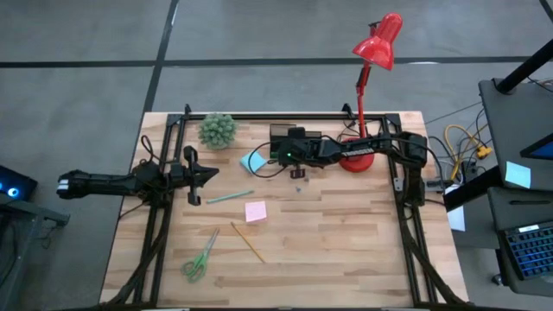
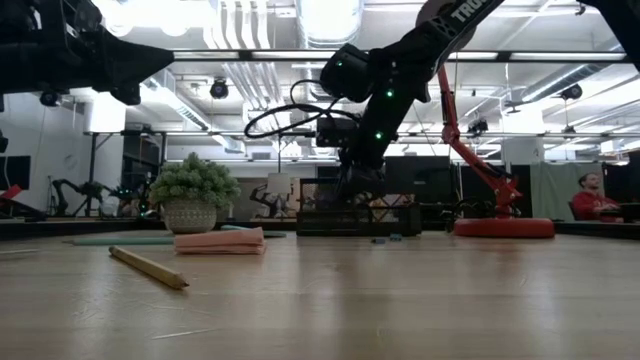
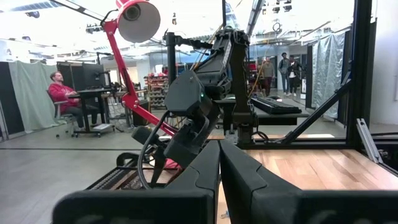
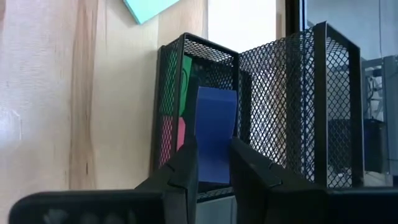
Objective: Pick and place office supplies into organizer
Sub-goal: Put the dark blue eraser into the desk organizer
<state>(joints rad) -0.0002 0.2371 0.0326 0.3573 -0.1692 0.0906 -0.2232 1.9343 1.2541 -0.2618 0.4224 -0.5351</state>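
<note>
While the left end effector (image 1: 200,175) just hangs over the left side of the desk (image 1: 346,250) with its fingers pressed together and nothing in them, the right end effector (image 4: 213,163) is up at the far edge, right over the black mesh organizer (image 4: 261,93). Its fingers are clamped narrowly on a small blue piece (image 4: 216,140), which sits at the mouth of one compartment, with green and pink bits showing behind the mesh next to it. Everything else is out on the wood: a light-blue sticky note (image 1: 254,161) just beside the organizer, a teal pen (image 1: 229,197), a pink sticky note (image 1: 255,211), a yellow pencil (image 1: 247,242), and green-handled scissors (image 1: 200,258) nearer the front.
</note>
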